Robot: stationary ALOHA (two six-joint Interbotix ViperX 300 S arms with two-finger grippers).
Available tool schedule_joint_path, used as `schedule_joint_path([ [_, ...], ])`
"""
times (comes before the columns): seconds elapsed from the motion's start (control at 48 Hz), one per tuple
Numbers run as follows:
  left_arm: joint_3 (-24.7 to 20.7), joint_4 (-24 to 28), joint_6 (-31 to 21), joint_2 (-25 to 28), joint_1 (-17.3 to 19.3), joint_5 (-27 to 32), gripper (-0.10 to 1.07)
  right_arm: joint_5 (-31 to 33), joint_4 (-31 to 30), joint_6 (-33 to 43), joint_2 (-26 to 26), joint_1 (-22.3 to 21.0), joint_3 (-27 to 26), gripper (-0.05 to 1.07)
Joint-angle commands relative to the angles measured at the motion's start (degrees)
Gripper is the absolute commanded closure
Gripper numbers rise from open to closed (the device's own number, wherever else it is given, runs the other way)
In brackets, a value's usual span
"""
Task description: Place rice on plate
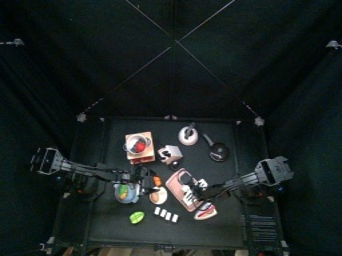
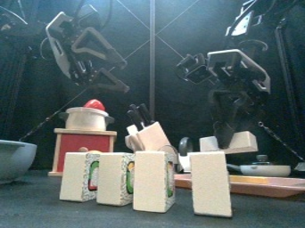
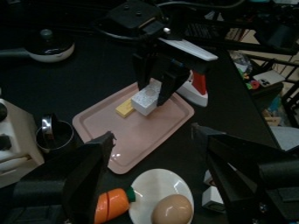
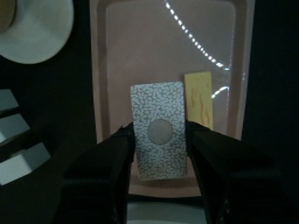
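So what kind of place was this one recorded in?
Probably a robot lab cell staged as a toy sushi counter: black curtains pen a small black table, the right gripper holds a rice block over the plate.

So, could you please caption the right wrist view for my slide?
Right gripper holds a white rice block over the pink plate.
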Motion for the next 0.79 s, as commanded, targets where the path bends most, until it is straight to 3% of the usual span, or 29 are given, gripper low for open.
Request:
schedule_joint_path([
  [0.0, -0.62, 0.00, 0.09, -0.62, 0.26, -0.70, -0.05, 0.70, -2.81, 2.02, 0.26, 0.62, -2.02, 0.35],
  [0.479, -0.44, -0.09, 0.00, -0.53, 0.26, -0.62, -0.05, -0.53, -3.25, 4.04, 4.22, 0.53, -1.49, 0.34],
  [0.771, -0.35, -0.09, 0.00, -0.62, 0.26, -0.62, -0.05, -1.49, -3.52, 3.96, 4.75, -0.18, -1.32, 0.17],
])
